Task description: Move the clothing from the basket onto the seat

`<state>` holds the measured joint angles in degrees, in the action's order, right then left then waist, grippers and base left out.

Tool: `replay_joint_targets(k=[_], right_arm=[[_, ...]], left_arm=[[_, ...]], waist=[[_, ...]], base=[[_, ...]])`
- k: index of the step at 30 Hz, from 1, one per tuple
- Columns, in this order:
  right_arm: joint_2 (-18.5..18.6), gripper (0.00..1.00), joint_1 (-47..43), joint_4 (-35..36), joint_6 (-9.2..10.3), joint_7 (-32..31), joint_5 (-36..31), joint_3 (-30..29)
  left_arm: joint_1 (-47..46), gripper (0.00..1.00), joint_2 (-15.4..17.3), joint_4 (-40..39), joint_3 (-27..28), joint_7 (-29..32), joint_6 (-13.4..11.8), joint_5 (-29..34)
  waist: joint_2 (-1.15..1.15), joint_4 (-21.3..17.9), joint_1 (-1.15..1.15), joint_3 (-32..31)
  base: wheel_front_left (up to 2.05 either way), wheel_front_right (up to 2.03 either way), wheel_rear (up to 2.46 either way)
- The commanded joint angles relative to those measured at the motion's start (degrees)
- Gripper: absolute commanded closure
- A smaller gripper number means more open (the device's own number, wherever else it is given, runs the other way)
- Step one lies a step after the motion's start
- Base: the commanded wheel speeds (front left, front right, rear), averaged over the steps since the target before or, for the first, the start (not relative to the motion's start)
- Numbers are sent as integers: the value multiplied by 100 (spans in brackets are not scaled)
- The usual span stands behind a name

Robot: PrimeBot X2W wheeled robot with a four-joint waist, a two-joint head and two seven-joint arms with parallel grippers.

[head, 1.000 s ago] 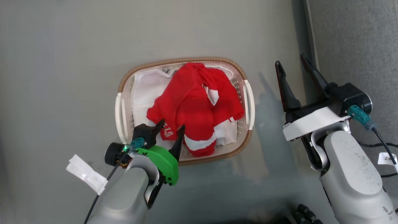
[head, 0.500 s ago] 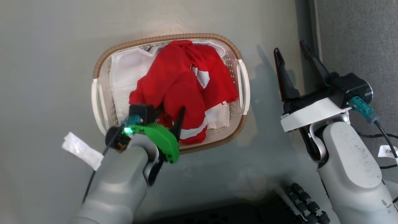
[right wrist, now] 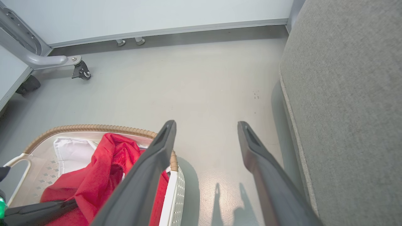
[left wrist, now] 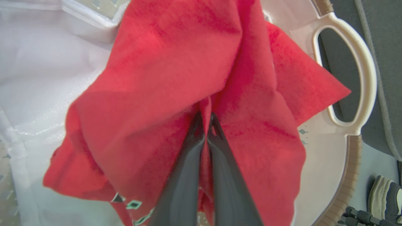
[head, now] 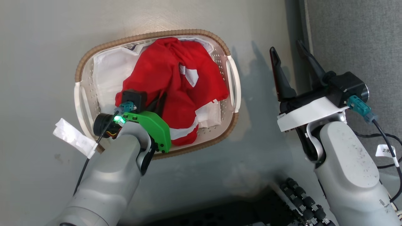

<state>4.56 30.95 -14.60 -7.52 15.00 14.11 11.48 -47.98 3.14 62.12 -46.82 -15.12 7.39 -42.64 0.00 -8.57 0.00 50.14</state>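
Note:
The clothing (head: pixel 163 69) is a bright red garment with white panels, heaped in the basket (head: pixel 157 33), an oval cream tub with a brown woven rim on the grey floor. My left gripper (head: pixel 160 98) reaches into the basket's near side. In the left wrist view its fingers (left wrist: pixel 188 163) are shut on a raised fold of the clothing (left wrist: pixel 176 56), with the basket's handle (left wrist: pixel 367 78) to the right. My right gripper (head: pixel 285 46) hovers open and empty over the floor between basket and seat (head: pixel 355 37). In the right wrist view, that gripper (right wrist: pixel 207 125) has the seat (right wrist: pixel 345 94) on its right and the clothing (right wrist: pixel 106 169) at lower left.
A white liner (left wrist: pixel 37 62) covers the basket's bottom on the left. A metal frame on casters (right wrist: pixel 56 59) stands by the far wall. Black ribbed parts (head: pixel 301 201) lie at the bottom of the head view. A shoe (left wrist: pixel 384 194) shows beyond the basket.
My left gripper has gone down into the basket and shut on a fold of the red clothing. The head camera has shifted, so the basket sits further left. The right gripper stays open.

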Motion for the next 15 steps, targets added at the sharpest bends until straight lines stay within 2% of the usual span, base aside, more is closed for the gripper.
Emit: replay_joint_targets(k=[1,8,15], right_arm=[[0,0,-8,-44,6,27,27,5],[-35,0,-186,-190,6,27,91,26],[-38,0,-517,-385,6,27,188,132]], left_arm=[[32,100,73,21,-44,-5,11,-33],[470,100,254,-519,94,-5,11,96],[1130,100,443,-1228,798,-6,11,613]], waist=[[0,-7,0,-130],[0,44,0,-760],[0,217,0,-1651]], base=[[0,0,0],[0,0,0],[0,0,0]])
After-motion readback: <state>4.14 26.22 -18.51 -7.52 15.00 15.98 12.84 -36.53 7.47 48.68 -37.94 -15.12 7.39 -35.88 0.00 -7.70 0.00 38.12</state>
